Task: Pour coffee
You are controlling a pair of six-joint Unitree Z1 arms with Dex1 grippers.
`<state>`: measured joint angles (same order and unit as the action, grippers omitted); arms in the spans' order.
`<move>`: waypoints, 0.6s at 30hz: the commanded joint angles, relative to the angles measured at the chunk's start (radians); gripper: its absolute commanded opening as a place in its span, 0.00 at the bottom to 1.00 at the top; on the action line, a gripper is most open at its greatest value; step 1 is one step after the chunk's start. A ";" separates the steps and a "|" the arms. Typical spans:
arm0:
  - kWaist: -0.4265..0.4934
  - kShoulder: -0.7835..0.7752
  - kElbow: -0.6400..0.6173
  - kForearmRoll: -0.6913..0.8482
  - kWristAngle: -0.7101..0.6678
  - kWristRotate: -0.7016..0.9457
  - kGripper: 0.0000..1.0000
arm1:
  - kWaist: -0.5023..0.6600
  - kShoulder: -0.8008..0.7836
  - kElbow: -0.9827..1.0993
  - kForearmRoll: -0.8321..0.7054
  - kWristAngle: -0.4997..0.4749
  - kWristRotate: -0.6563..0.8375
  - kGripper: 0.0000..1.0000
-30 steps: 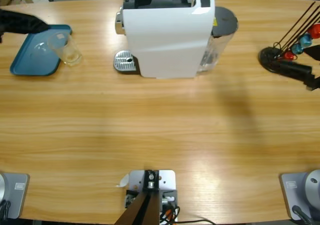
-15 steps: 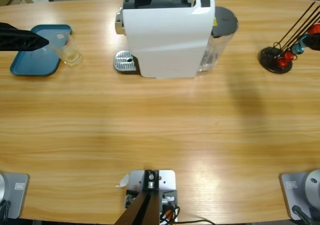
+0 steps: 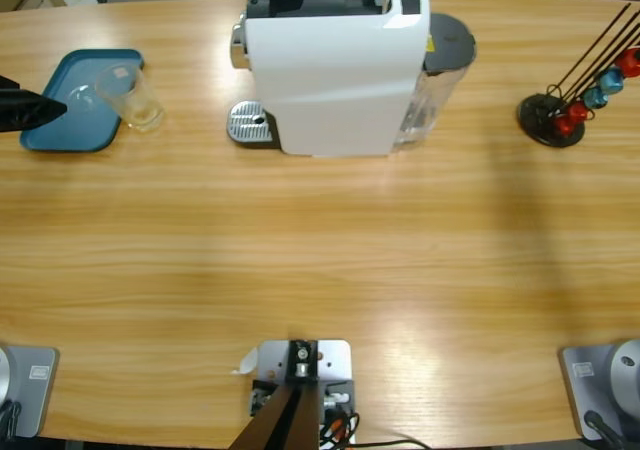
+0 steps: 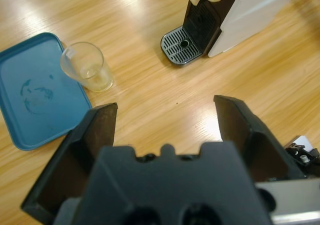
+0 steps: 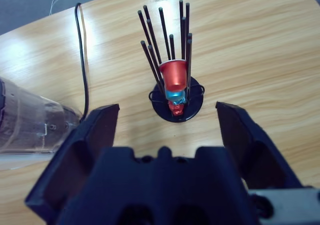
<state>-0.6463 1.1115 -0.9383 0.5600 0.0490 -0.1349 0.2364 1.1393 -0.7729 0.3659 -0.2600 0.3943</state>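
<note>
Gaping left gripper [image 4: 165, 120] overlooks glass [image 4: 86, 66]; right gripper [image 5: 167, 122], also gaping, the capsule rack.

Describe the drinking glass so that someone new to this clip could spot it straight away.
Start at the white coffee machine at the table's far edge and look along that edge to the blue tray. The clear glass stands upright at the tray's machine-side edge, the only see-through cup in view.
</note>
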 commanded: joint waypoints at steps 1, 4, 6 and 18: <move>-0.009 0.010 0.050 -0.026 0.018 0.008 0.82 | -0.014 0.119 0.042 -0.059 0.010 0.009 0.80; -0.009 0.010 0.050 -0.028 0.020 0.008 0.82 | -0.014 0.127 0.044 -0.072 0.008 0.005 0.76; -0.009 0.010 0.050 -0.028 0.024 0.009 0.82 | -0.018 0.133 0.044 -0.077 0.005 0.001 0.76; -0.009 0.007 0.055 -0.029 0.025 0.009 0.81 | -0.071 0.156 0.043 -0.109 0.012 -0.008 0.71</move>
<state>-0.6463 1.1119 -0.9189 0.5429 0.0563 -0.1349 0.1928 1.2488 -0.7603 0.2836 -0.2599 0.3942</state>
